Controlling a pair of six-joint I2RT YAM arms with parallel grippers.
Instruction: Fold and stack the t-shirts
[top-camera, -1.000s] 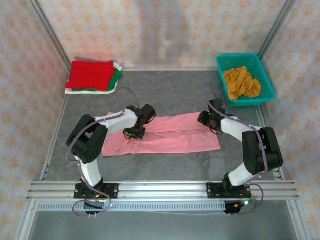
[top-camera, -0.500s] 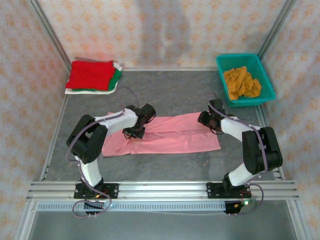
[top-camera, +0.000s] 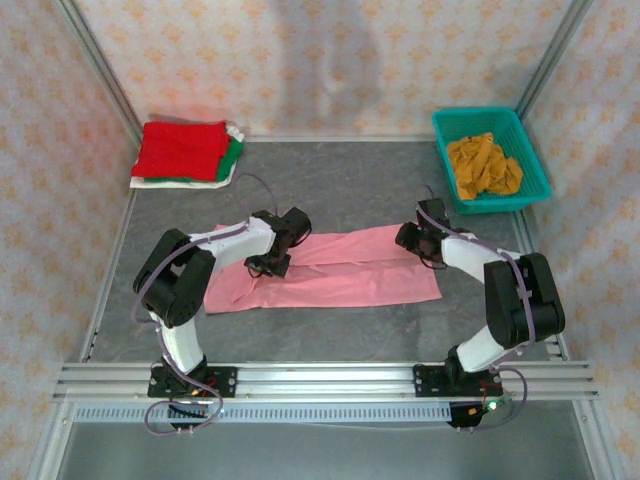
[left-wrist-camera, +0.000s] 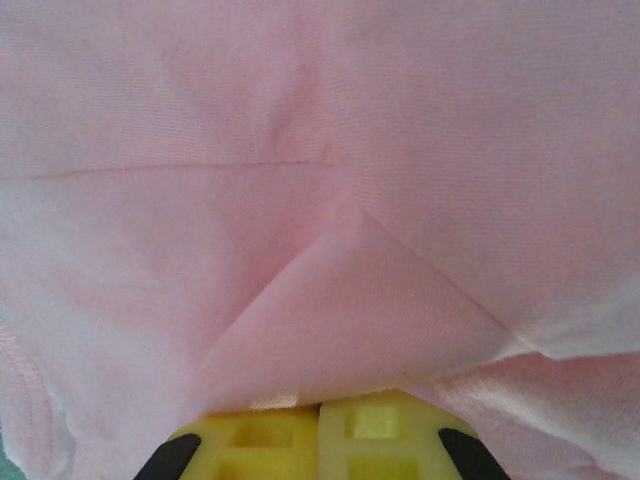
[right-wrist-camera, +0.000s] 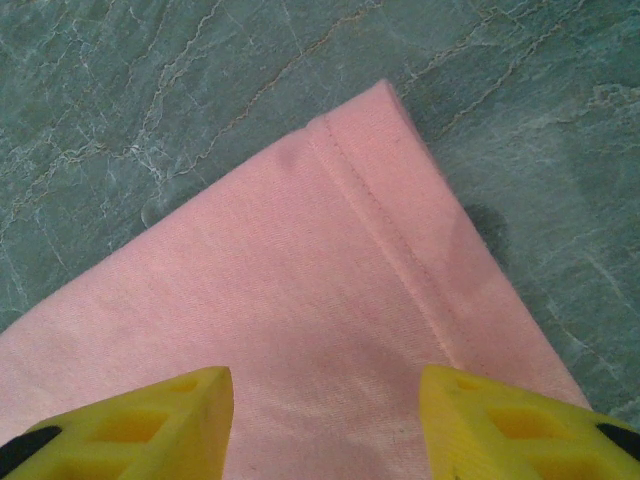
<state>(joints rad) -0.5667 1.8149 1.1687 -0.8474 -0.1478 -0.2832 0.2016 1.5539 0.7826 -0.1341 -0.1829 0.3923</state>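
A pink t-shirt (top-camera: 340, 275) lies flat across the middle of the table, folded into a long strip. My left gripper (top-camera: 268, 266) sits low on its upper left part. In the left wrist view the yellow fingers (left-wrist-camera: 260, 435) meet, and a fold of the pink t-shirt (left-wrist-camera: 330, 330) is pinched between them at the left gripper (left-wrist-camera: 320, 405). My right gripper (top-camera: 412, 238) hovers over the strip's upper right end. There the right gripper (right-wrist-camera: 325, 400) stands open above the hemmed corner of the pink t-shirt (right-wrist-camera: 300, 280), with nothing between its fingers.
A folded stack sits at the back left, with a red t-shirt (top-camera: 180, 148) on top, a green one (top-camera: 233, 153) under it and a white one (top-camera: 185, 182) at the bottom. A crumpled mustard-orange t-shirt (top-camera: 483, 166) lies in the teal basket (top-camera: 480, 112) at the back right. Grey tabletop (top-camera: 340, 190) lies between them.
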